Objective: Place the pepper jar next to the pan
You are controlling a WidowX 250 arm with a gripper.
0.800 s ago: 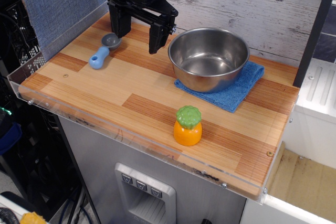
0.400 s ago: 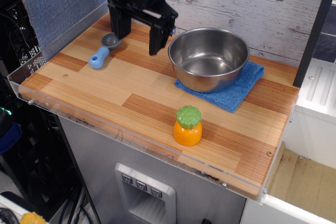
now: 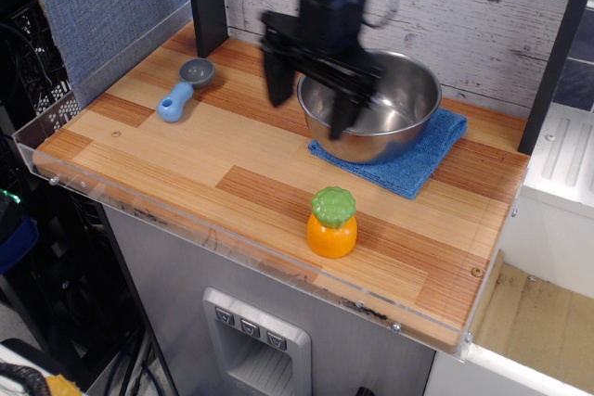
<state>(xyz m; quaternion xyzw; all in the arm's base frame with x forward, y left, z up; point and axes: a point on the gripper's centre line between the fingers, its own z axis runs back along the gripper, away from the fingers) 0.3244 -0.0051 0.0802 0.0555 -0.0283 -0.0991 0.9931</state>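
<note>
The pepper jar (image 3: pixel 332 223), a small rounded orange jar with a bumpy green cap, stands upright near the front edge of the wooden table. The pan (image 3: pixel 379 102), a round steel bowl, sits on a blue cloth (image 3: pixel 419 160) at the back right. My gripper (image 3: pixel 311 107) is open and empty, hanging above the table just in front of the pan's left rim, well behind the jar. Its right finger overlaps part of the pan in this view.
A blue-handled scoop with a grey head (image 3: pixel 184 87) lies at the back left. A dark post (image 3: pixel 206 2) stands at the back, a blue panel (image 3: pixel 102 6) lines the left side. A clear plastic lip (image 3: pixel 232 238) runs along the table's front edge.
My gripper has moved right and toward the front, from beside the scoop to the pan's left rim. It stays open. The jar, pan and scoop have not moved.
</note>
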